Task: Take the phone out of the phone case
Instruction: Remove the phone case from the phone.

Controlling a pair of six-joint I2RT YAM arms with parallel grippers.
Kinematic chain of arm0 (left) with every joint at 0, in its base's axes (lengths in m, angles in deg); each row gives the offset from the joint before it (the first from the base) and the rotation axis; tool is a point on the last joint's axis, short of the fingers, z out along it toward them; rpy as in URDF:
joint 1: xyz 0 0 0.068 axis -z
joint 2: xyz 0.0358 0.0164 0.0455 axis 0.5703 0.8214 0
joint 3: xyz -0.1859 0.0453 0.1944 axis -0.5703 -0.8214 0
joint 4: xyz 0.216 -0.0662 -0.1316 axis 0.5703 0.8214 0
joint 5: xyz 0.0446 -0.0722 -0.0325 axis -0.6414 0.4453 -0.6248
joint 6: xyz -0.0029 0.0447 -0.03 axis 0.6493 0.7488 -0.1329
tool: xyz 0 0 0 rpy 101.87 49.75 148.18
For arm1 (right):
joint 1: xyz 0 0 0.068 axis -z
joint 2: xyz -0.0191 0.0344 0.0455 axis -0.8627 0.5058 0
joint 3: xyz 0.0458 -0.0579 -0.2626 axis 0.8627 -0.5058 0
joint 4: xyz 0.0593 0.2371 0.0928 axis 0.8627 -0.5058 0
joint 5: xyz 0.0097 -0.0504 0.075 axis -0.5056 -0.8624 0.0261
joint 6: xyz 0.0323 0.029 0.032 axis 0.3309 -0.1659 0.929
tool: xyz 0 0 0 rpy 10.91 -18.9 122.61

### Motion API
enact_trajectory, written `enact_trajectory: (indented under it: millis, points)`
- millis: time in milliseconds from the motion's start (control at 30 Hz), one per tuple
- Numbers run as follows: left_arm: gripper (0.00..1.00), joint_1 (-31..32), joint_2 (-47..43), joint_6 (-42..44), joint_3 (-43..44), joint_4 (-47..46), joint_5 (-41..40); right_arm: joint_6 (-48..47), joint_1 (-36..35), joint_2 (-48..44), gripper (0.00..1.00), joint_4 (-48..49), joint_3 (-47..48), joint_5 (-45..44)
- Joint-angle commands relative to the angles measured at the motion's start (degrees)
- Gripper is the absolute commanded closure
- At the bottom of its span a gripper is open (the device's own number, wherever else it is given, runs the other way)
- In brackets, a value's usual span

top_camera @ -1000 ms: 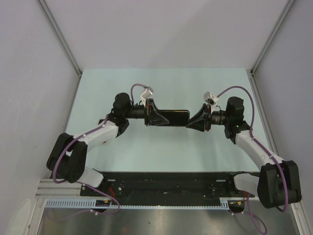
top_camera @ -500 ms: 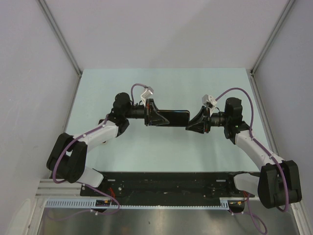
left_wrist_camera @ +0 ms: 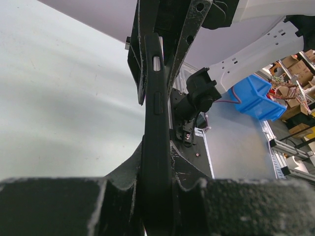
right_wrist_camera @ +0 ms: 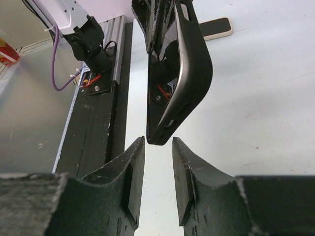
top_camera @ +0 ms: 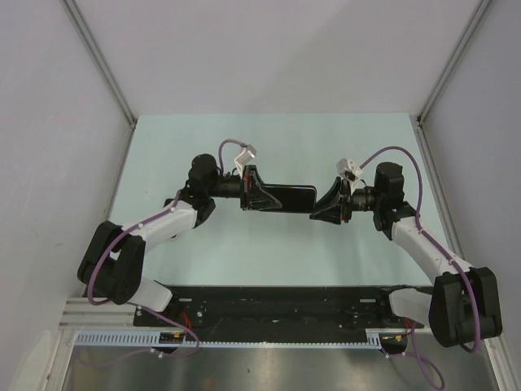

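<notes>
The phone (top_camera: 286,196) in its black phone case (top_camera: 305,196) hangs level above the pale green table (top_camera: 269,147). My left gripper (top_camera: 254,195) is shut on its left end. In the left wrist view the case (left_wrist_camera: 156,113) runs edge-on up from between my fingers (left_wrist_camera: 123,172). My right gripper (top_camera: 313,214) is open just off the right end. In the right wrist view the glossy phone screen (right_wrist_camera: 165,73) and matte case back (right_wrist_camera: 199,64) hang above my gripper (right_wrist_camera: 158,147), the lower corner just at the fingertips, nothing between the pads (right_wrist_camera: 183,167).
The black base rail (top_camera: 277,305) runs along the near edge under both arms. White walls (top_camera: 49,122) close in the table on three sides. A small dark flat piece (right_wrist_camera: 216,27) lies on the table beyond the phone. A blue bin (left_wrist_camera: 251,96) stands off the table.
My right gripper has slid a little toward the near edge, off the phone's right end, and its jaws have widened slightly. The left gripper and the phone have stayed put.
</notes>
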Motion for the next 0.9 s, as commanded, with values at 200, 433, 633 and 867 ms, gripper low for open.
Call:
enact_trajectory:
  millis: [200,433,633,867]
  points:
    - [1.0,0.2,-0.8,-0.9,3.3,-4.2,1.7,0.0,0.5,-1.4,0.68,1.7,0.4,4.1]
    - [1.0,0.2,-0.6,-0.9,3.3,-4.2,1.6,0.2,0.5,-1.5,0.69,1.7,0.4,5.7]
    - [1.0,0.2,-0.4,-0.8,3.2,-4.2,1.5,1.3,0.3,-1.4,0.69,2.5,0.4,5.5]
    - [1.0,0.5,-0.2,-0.5,3.0,-4.2,1.4,4.6,0.1,-1.3,0.69,5.0,0.4,3.6]
